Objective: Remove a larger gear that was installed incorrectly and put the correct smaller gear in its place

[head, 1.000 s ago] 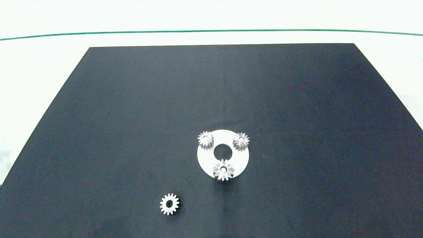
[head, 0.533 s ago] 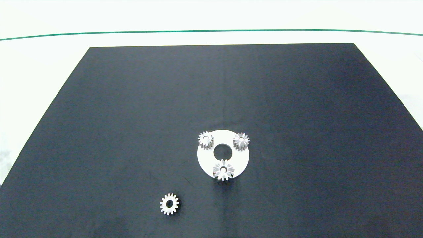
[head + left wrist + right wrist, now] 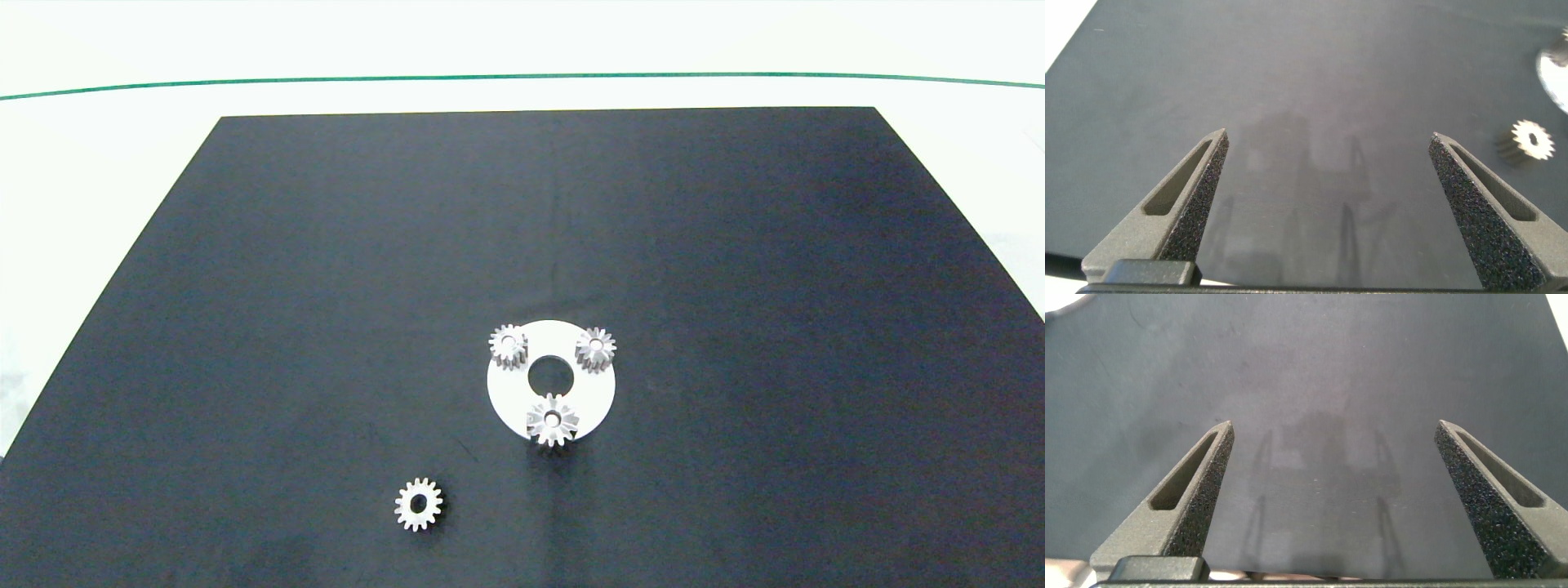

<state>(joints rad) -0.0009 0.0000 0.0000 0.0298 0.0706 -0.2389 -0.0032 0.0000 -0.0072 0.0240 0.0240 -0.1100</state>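
Observation:
A white disc (image 3: 592,400) lies on the black mat (image 3: 326,286) and carries three silver gears. The larger gear (image 3: 553,420), star-like with long pointed teeth, sits on the disc's near edge. Two small gears (image 3: 508,345) (image 3: 596,349) sit on its far side. The smaller gear (image 3: 419,504) lies loose on the mat, in front and to the left of the disc. It also shows in the left wrist view as the smaller gear (image 3: 1530,140), beside the disc's edge (image 3: 1556,69). My left gripper (image 3: 1329,137) and right gripper (image 3: 1333,425) hover open over bare mat. Neither arm shows in the head view.
The mat rests on a white table (image 3: 106,139) with a green line (image 3: 522,77) across its far side. A pale patch (image 3: 1061,300) shows at one corner of the right wrist view; what it is cannot be told.

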